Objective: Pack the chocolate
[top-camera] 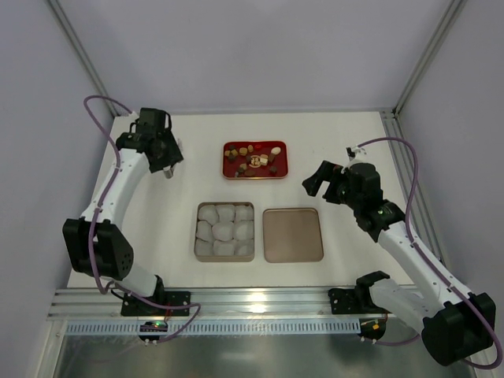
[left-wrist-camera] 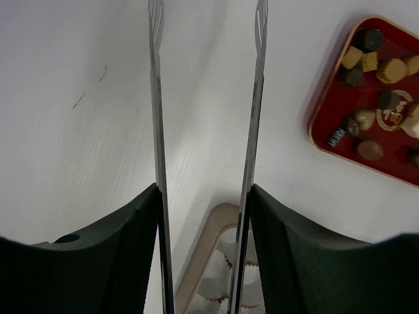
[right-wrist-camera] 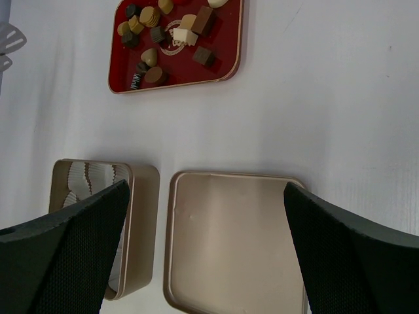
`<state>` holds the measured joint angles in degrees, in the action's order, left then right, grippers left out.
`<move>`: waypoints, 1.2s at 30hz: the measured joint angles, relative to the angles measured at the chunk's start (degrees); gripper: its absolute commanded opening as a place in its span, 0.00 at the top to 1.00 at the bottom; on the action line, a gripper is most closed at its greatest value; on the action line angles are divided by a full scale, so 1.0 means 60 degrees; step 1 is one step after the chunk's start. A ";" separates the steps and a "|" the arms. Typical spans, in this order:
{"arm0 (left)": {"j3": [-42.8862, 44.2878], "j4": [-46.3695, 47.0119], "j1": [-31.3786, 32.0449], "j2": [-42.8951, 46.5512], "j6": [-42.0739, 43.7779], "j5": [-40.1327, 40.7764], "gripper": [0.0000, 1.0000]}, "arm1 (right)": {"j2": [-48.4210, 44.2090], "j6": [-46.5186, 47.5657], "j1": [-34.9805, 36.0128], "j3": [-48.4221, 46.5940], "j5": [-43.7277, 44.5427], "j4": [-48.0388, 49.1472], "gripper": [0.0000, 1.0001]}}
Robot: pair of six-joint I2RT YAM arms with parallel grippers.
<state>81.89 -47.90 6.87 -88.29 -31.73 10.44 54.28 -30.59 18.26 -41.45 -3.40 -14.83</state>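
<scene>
The left gripper [top-camera: 166, 172] hangs over the table [top-camera: 346, 142] at far left, its 2 thin blades parted with nothing between them. The chocolate [top-camera: 256, 162] lies on the red tray [top-camera: 282, 168], behind a tin [top-camera: 196, 232] of white paper cups [top-camera: 224, 231] and a lid [top-camera: 293, 235] beside it. At right, the right gripper [top-camera: 318, 180] hovers wide open and empty

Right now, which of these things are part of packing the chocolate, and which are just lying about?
Part of the job: chocolates, red tray they sit on, tin, paper cups inside it, lid beside it.

Just there: metal rail along the near edge.
</scene>
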 measured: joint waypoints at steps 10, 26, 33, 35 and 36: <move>0.2233 -0.0754 0.2339 -0.0499 0.0149 -0.0266 0.49 | 0.0025 -0.0004 0.0000 0.0000 0.0004 -0.0029 0.00; 0.3595 -0.1162 0.4262 -0.2834 0.0113 -0.0423 0.53 | 0.0015 -0.0007 0.0000 0.0000 0.0044 -0.0189 0.00; 0.4120 -0.1147 0.4433 -0.3705 -0.0066 -0.0244 0.56 | -0.0178 0.0000 0.0000 0.0000 0.0051 -0.0375 0.00; 0.4120 -0.1140 0.4452 -0.3880 -0.0157 -0.0168 0.57 | -0.0240 0.0000 0.0000 0.0000 0.0051 -0.0401 0.00; 0.4120 -0.1140 0.4462 -0.3938 -0.0178 -0.0153 0.57 | -0.0251 0.0004 0.0000 0.0000 0.0051 -0.0404 0.00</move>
<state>106.61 -54.74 33.65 -111.92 -32.80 9.52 52.77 -30.57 18.26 -41.45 -3.09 -17.26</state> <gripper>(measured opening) 0.437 0.996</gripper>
